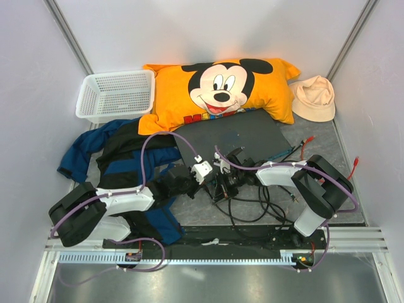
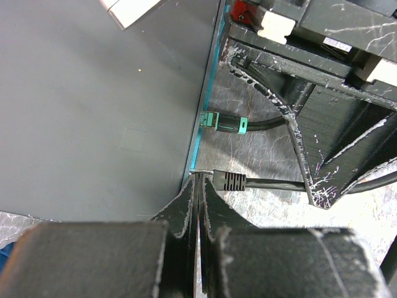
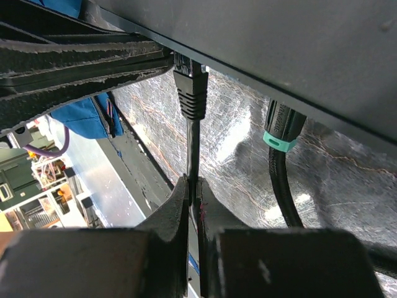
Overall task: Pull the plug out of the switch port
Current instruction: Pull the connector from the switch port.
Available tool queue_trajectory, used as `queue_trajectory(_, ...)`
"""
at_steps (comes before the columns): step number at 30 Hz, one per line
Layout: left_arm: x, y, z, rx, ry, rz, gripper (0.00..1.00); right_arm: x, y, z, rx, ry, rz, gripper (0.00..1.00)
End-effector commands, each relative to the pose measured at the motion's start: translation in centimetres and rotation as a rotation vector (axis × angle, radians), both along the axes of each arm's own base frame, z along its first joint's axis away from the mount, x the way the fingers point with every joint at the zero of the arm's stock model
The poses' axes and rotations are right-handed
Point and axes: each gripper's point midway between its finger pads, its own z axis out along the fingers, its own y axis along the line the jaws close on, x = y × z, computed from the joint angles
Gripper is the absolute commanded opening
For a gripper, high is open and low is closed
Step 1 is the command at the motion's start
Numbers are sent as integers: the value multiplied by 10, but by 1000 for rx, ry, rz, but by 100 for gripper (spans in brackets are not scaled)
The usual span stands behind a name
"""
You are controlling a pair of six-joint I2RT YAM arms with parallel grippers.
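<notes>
The switch is a flat dark grey box lying in front of the orange pillow. In the right wrist view a black plug sits in a port on the switch's edge, with a green-banded plug in a port beside it. My right gripper is shut on the black plug's cable a short way below the plug. My left gripper is shut, its tips at the switch's front edge right beside the black plug. The green plug sits further along. Both grippers meet at the switch's near edge.
An orange Mickey Mouse pillow lies behind the switch, a white basket at back left, a beige hat at back right. Blue and black clothing lies at the left. Loose black cables trail at the front.
</notes>
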Motion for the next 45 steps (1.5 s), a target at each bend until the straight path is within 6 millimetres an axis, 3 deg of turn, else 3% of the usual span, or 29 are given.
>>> queue_trajectory(1, 7, -5, 4, -5, -55, -17, 2, 9, 0, -1, 12, -41, -5, 5)
queue_trajectory(8, 11, -10, -3, 11, -24, -2, 2, 9, 3, 4, 37, -53, 8, 5)
queue_trajectory(10, 10, -7, -18, 57, 15, 10, 2, 10, 3, 7, 43, -63, 10, 3)
queue_trajectory(14, 2, 2, -29, 57, 33, 22, 2, 11, 4, 22, 77, -112, 20, 1)
queue_trajectory(25, -14, -10, -50, 126, 44, -52, 2, -2, -6, 55, 119, -132, 84, 1)
queue_trajectory(37, -7, -10, -66, 183, 66, -12, 2, -31, -28, 48, 79, -30, 133, 1)
queue_trajectory(45, -7, -10, -61, 176, 57, -10, 2, -16, -34, 46, 53, -56, 113, 0)
